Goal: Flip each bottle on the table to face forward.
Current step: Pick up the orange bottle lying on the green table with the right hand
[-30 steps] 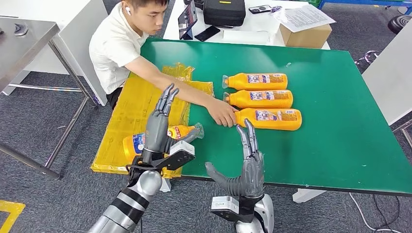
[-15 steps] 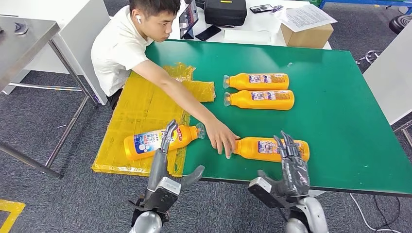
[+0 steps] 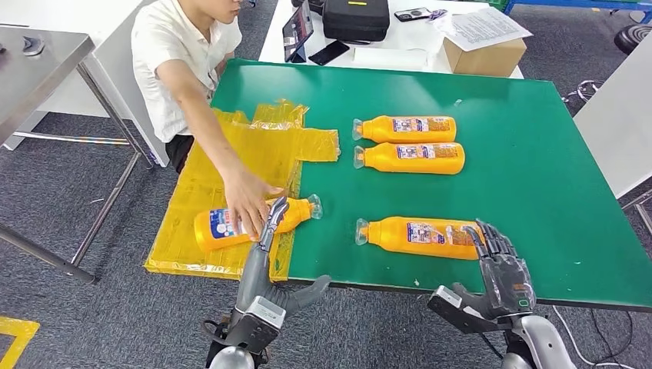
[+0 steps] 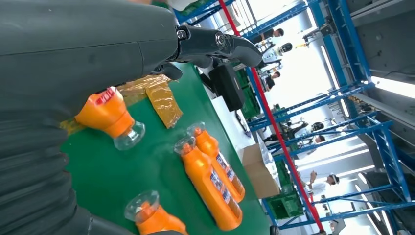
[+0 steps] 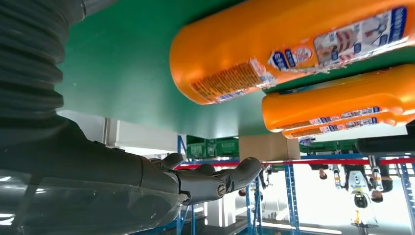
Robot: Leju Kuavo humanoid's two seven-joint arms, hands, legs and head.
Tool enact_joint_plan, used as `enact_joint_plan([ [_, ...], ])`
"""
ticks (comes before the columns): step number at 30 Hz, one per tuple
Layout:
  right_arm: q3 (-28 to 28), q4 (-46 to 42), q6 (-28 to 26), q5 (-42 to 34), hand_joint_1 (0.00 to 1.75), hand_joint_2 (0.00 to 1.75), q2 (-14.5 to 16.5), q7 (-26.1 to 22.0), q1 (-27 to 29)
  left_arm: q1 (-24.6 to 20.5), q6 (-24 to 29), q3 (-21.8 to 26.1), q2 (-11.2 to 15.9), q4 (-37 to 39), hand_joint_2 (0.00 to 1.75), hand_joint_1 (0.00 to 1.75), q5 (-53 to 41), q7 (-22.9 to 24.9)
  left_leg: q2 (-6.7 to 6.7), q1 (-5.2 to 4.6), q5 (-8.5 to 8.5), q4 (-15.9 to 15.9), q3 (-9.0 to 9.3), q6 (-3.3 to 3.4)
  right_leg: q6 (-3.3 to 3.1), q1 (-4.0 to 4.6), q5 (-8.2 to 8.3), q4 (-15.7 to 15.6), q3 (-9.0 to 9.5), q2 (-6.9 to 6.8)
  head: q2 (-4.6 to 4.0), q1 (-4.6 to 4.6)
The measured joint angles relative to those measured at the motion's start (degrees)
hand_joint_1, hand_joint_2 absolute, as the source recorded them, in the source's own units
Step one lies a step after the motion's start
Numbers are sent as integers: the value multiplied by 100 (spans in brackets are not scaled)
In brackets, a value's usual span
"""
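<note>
Several orange bottles lie on their sides on the green table [image 3: 538, 138]. Two lie together at the back [image 3: 405, 128] [image 3: 411, 157], labels up. A third bottle [image 3: 419, 236] lies near the front edge, cap to the left. My right hand [image 3: 503, 273] is at its base end, fingers apart and holding nothing; the right wrist view shows that base [image 5: 274, 54] just beyond my hand [image 5: 210, 178]. A fourth bottle [image 3: 223, 227] lies on the yellow sheet [image 3: 231, 165] under a person's hand [image 3: 247, 201]. My left hand [image 3: 265, 265] stands below it, fingers straight, empty.
The person leans in from the back left. A cardboard box [image 3: 484, 54], papers, a black bag [image 3: 355, 19] and a tablet sit on the white table behind. A grey metal table [image 3: 38, 61] stands at the left, a white surface [image 3: 615, 115] at the right.
The person dragged one bottle to the front edge, let it go and reached to the bottle on the yellow sheet. Both my hands dropped lower; the right one moved to the front bottle's base.
</note>
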Motion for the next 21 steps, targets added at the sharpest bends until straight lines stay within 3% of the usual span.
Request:
enact_joint_plan([
  [8,34,141,220,49,0,175,-226,-16,-403,-28,-3,-91,24,-45,175,0,-7,-53,6,-1,1,0,5,1,0,-1,2,0,2,4,0,-1],
  [17,154,517,308,44,0,175,-268,-65,-929,-72,-3,-198,58,-49,175,0,-4,-68,2,-1,4,0,6,4,1,0,1,2,7,1,0,-1],
  [21,237,765,688,-332,0,175,-271,-203,-1147,-97,-48,-202,57,-61,175,0,173,-27,1,-1,4,0,5,4,1,0,1,1,6,0,0,-1],
])
